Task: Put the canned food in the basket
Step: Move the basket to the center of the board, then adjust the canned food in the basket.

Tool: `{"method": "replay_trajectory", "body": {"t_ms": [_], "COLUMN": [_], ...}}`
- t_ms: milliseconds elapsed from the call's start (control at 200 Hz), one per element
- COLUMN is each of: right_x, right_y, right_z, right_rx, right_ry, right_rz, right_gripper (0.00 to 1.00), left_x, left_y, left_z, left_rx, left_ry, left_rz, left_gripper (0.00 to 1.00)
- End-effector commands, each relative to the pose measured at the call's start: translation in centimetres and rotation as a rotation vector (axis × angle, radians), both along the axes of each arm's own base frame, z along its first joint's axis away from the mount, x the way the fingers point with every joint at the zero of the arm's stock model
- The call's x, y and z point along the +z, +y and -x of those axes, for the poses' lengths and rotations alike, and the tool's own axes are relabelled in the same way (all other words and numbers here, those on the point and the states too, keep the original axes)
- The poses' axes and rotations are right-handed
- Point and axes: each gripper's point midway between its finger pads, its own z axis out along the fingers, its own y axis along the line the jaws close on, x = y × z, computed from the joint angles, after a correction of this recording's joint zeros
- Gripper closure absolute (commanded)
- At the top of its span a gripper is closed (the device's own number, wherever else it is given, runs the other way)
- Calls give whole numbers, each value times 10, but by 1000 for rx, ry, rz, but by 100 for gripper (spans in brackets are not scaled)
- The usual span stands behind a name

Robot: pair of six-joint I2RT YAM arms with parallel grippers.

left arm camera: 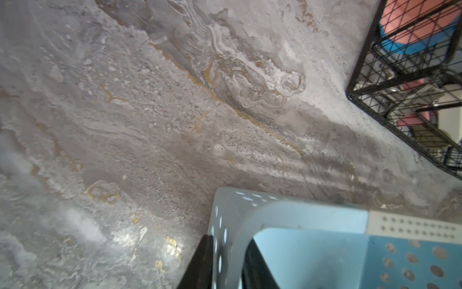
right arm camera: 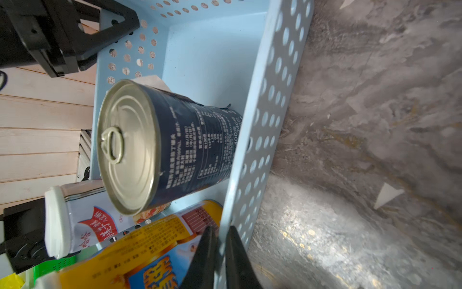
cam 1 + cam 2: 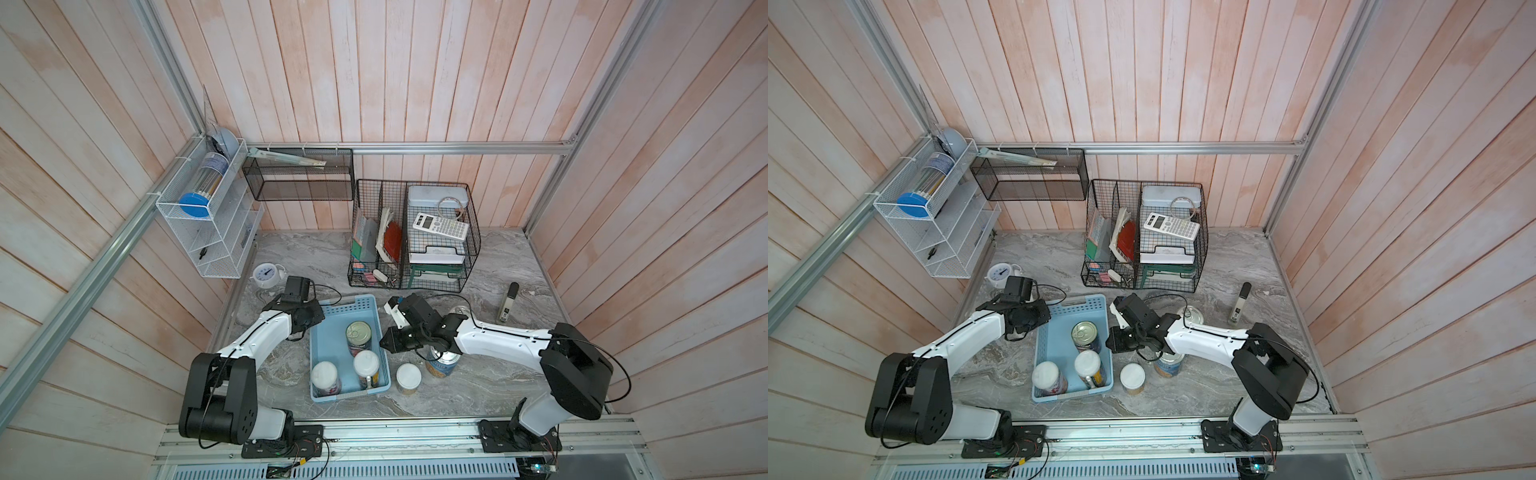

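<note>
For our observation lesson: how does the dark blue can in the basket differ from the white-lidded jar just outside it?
The can has a metal pull-tab top; the jar has a white lid. The can's label is dark blue; the jar's is yellowish. The can stands inside the basket; the jar stands outside, beside it. Both are upright cylinders.

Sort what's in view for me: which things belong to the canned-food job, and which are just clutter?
Job: basket; inside it, dark-blue can, red-label jar, yellow-label jar; outside, white-lidded jar, blue-label can, far can.
Lying about: clock, black wire organiser, calculator, white wire rack, black-capped tube.
</note>
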Motion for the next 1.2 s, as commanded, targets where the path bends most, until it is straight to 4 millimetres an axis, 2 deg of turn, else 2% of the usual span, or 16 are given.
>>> {"method": "replay_trajectory", "body": {"t_ms": [0,85,175,240,345,510,545,600,730,840,935,1045,1195], "right_x": [-16,-14,-10,-6,1,22,28,38,54,64,71,68,63], "right_y": [-12,-17,-21,-23,-28,-38,-41,-47,-67,-78,-81,-83,-81], "right_z": [29,27,25,22,16,7,5,1,-16,-26,-29,-30,-29], "right_rx": [52,38,35,36,29,24,23,25,-41,-66,-59,-56,-43], "right_ry": [66,49,33,20,-5,-56,-70,-96,-147,-204,-245,-239,-225], "right_rz": [61,78,87,94,113,105,102,103,122,118,92,81,85], "right_gripper": [82,77,70,64,56,51,50,49,44,40,35,34,33], "left_x": [14,15,21,32,62,132,143,155,147,135,118,104,93], "left_y": [-16,-17,-14,-9,-1,4,-1,-21,-72,-106,-122,-126,-140], "left_z": [-16,-13,-10,-8,-7,0,2,4,16,31,46,57,69], "left_rx": [-17,-13,-9,5,31,42,15,-73,-312,-446,-526,-563,-588], "left_ry": [-63,-73,-85,-102,-156,-290,-310,-318,-223,-158,-76,-13,20], "left_rz": [51,54,44,24,-1,-25,-27,-26,-85,-20,-74,-174,-185], "left_gripper": [76,72,56,38,27,24,25,29,30,17,0,0,0]}}
